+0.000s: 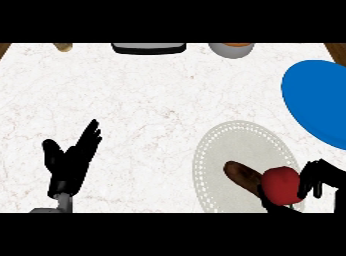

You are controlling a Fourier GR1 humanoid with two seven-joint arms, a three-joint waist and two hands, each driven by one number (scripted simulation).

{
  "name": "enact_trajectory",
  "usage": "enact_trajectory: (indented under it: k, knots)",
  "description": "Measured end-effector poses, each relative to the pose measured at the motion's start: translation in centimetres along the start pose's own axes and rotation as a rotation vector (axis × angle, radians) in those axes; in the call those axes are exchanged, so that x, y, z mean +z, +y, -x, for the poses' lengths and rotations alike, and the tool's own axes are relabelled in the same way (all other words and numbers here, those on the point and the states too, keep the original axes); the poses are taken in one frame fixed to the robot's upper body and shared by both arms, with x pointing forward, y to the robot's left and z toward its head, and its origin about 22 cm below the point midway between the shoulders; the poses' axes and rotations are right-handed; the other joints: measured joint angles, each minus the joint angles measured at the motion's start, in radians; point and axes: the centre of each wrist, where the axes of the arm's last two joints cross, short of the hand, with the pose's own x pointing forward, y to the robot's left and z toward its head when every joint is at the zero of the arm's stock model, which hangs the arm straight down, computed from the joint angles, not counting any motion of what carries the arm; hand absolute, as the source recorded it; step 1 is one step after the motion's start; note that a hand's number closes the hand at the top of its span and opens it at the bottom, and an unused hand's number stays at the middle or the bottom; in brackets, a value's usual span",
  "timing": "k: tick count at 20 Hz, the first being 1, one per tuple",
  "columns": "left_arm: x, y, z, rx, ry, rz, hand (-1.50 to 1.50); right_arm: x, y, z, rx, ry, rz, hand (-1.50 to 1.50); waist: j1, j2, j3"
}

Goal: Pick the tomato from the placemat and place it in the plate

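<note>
**Inspector A:** Tomato (281, 184) located at the lower right of the head view, over the near right part of the round whitish placemat (239, 167). It is red and sits inside the right hand (318, 181).

**Inspector B:** Condition of that hand?

**Inspector A:** Fingers curled round the tomato, dark fingers on its right side and the thumb below it. Whether the tomato rests on the placemat or is raised off it, I cannot tell.

**Inspector B:** Anything else on the placemat?

**Inspector A:** One brown elongated item (242, 176), lying just left of the tomato and touching or nearly touching it. Its identity is not clear.

**Inspector B:** The plate?

**Inspector A:** Blue plate (320, 102), at the right edge, beyond the placemat, partly cut off by the frame. Nothing lies on its visible surface. Tomato and plate are apart.

**Inspector B:** Left hand?

**Inspector A:** Left hand (69, 160) at the lower left, over the white marbled counter (132, 100), fingers straight and pointing up, holding nothing, well apart from the placemat.

**Inspector B:** Far edge?

**Inspector A:** A dark-rimmed tray-like object (148, 47) and a grey bowl with orange content (231, 49), both partly cropped.
</note>
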Motion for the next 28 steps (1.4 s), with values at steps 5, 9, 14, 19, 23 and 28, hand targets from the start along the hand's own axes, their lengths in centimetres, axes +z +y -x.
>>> enact_trajectory:
  k: [5, 9, 14, 19, 23, 28]
  knots:
    - [-0.1, 0.0, 0.2, 0.0, -0.003, 0.005, 0.0, -2.6, -1.3, 3.7, -0.102, 0.051, 0.112, 1.5, 0.004, 0.001, 0.001]
    - [-0.3, 0.1, 0.1, -0.003, -0.004, 0.012, 0.0, -5.5, -2.1, 7.3, -0.079, 0.061, 0.176, 1.5, 0.009, 0.001, 0.001]
    - [-0.6, -0.4, 0.1, -0.009, -0.007, 0.015, 0.0, -9.8, -3.4, 12.1, -0.036, 0.089, 0.288, 1.5, 0.018, 0.003, 0.002]
    - [-0.5, -0.7, -0.3, -0.011, -0.011, 0.031, 0.0, -14.1, -4.9, 16.3, -0.026, 0.103, 0.333, 1.5, 0.027, 0.006, 0.002]
    - [-0.7, -0.8, -0.3, -0.011, -0.011, 0.034, 0.0, -16.8, -5.6, 18.8, -0.021, 0.109, 0.344, 1.5, 0.032, 0.008, 0.002]
    - [-0.9, -1.3, -0.4, -0.016, -0.027, 0.041, 0.0, -19.0, -7.0, 20.9, -0.014, 0.151, 0.34, 1.5, 0.046, 0.014, 0.002]
